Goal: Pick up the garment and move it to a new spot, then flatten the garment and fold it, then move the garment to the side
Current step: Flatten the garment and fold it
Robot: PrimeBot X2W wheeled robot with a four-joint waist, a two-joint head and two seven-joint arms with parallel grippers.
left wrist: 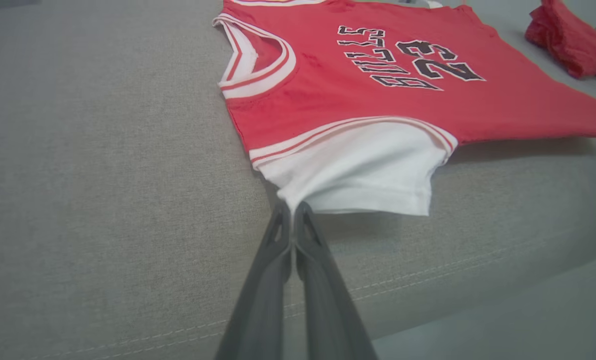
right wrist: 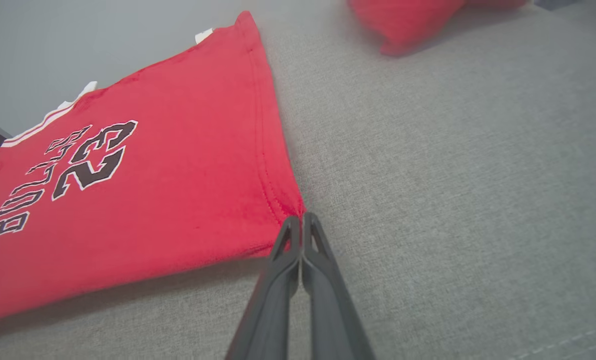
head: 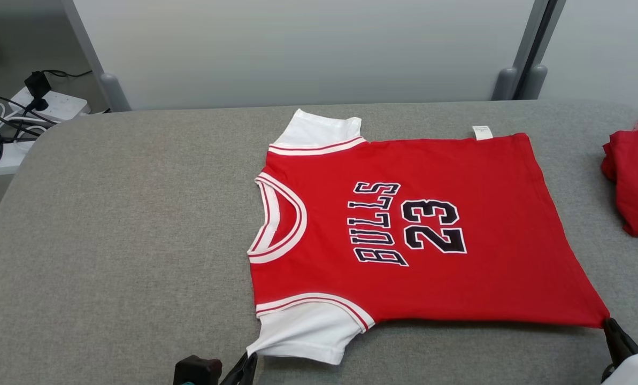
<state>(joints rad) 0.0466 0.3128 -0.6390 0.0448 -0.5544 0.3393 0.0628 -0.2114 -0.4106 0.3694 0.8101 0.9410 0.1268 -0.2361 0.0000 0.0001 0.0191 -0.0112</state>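
The garment (head: 404, 230), a red jersey with white sleeves and black lettering, lies spread face up on the grey padded table (head: 110, 214). Its neckline (head: 281, 219) points toward the robot's left and its hem toward the right, with a white label (head: 481, 132) poking out along the far edge. The body looks largely smooth, so the flattening seems close to finished and the fold not yet begun. The left claw (left wrist: 293, 207) is clenched on the outer corner of the near sleeve (left wrist: 362, 170), whose cloth is drawn into a point where the fingers meet. The right claw (right wrist: 301, 220) is pinched tight on the near hem corner (right wrist: 288, 205), which is pulled out into a sharp tip. Holding these two well-separated ends of the near edge most likely serves to keep that edge taut. A shadow beneath it suggests it is raised slightly off the table while the rest rests flat. From such a grip the near side could be stretched smooth or carried over the lettering as a first fold, though I cannot tell which is meant. A red bundle (head: 634, 176) of other cloth sits well apart at the table's right end, clear of the hem.
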